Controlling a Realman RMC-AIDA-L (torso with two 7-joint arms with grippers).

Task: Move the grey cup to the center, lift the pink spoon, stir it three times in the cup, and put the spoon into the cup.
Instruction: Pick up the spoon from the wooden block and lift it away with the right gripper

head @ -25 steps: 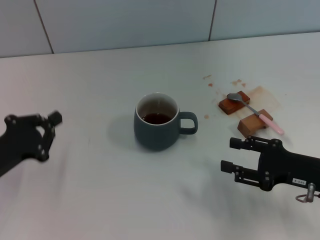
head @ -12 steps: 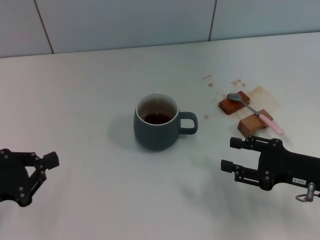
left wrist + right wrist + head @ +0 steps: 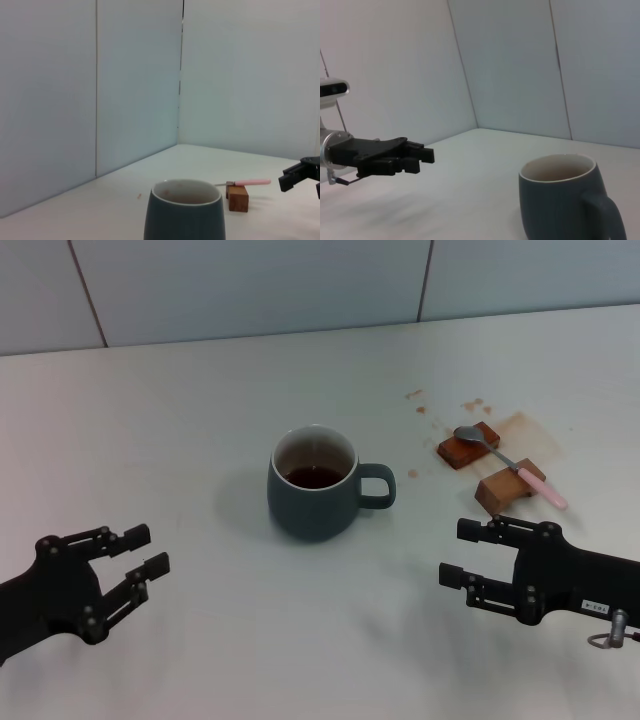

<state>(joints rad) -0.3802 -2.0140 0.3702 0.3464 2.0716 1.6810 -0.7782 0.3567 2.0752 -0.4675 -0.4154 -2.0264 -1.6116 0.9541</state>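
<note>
Grey cup [image 3: 313, 483] seemingly centred; pink spoon [image 3: 512, 465] unlifted on blocks [image 3: 487, 464] beside it; left hand [image 3: 140, 551], right hand [image 3: 463, 552] open, empty.

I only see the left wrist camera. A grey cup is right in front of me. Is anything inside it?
Observer: Yes, the grey cup holds dark reddish-brown liquid.
Operator: Where's its handle?
Observer: The cup handle points to the robot's right, toward the pink spoon.
Operator: I see one block under the spoon. Only one?
Observer: Two. The spoon's bowl lies on the farther block and its pink end on the nearer block.
Operator: Where's my left claw?
Observer: The left claw is open, nearer the robot than the cup and on its left, holding nothing.
</note>
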